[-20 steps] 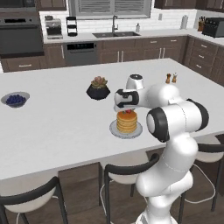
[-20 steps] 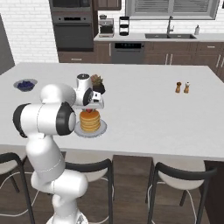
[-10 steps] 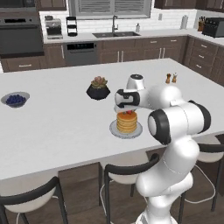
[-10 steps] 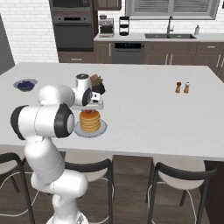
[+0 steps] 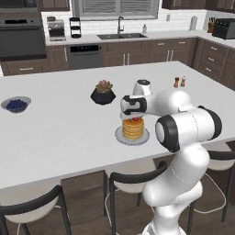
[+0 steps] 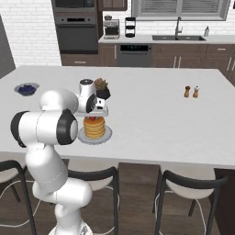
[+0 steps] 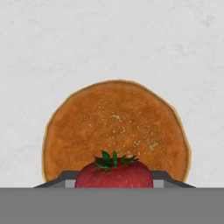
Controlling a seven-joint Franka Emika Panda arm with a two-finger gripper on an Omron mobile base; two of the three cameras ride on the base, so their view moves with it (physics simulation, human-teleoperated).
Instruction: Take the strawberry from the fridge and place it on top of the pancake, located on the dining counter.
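A brown-cabinet kitchen with a wall oven, a sink under a window and white brick tile lies behind the dining counter (image 5: pixel 59 133), a broad white slab with black-framed stools (image 5: pixel 133 181) along its near edge.

At the far left of the left base view a bowl of blueberries (image 5: pixel 16 104) sits near the counter's edge, well apart from everything else. Further right stands a black pot with a succulent (image 5: pixel 103 93), just behind the work spot. Next comes the pancake (image 5: pixel 133 129), a golden stack on a pale plate (image 5: pixel 120 136). The white arm bends at a high elbow and reaches back leftward, its wrist level, so the gripper (image 5: pixel 133 119) points straight down over the stack. The strawberry (image 7: pixel 114 174) sits between the fingers, red with a green cap, gripped just above the pancake's top; whether it touches the top cannot be told. To the right, two small shakers (image 5: pixel 179 81) stand well clear.

Bare white counter surrounds the plate on every side, widest to the left and behind.
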